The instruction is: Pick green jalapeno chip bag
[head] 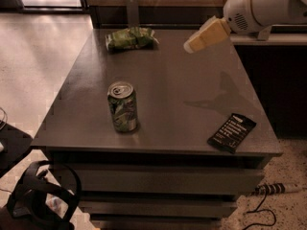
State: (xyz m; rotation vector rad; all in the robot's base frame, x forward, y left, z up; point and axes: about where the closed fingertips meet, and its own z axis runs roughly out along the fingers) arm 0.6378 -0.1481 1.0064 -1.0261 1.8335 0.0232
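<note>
The green jalapeno chip bag (131, 38) lies crinkled and puffy at the far left of the grey table (163, 71). My gripper (192, 45) hangs above the far right part of the table, its cream-coloured tip pointing left toward the bag, about a bag's length to the right of it. It holds nothing. The white arm (264, 6) comes in from the upper right.
A green-and-white drink can (123, 106) stands upright near the front left of the table. A flat black packet with white text (232, 132) lies at the front right edge. A dark counter (273, 61) stands right of the table. Cables lie on the floor (268, 195).
</note>
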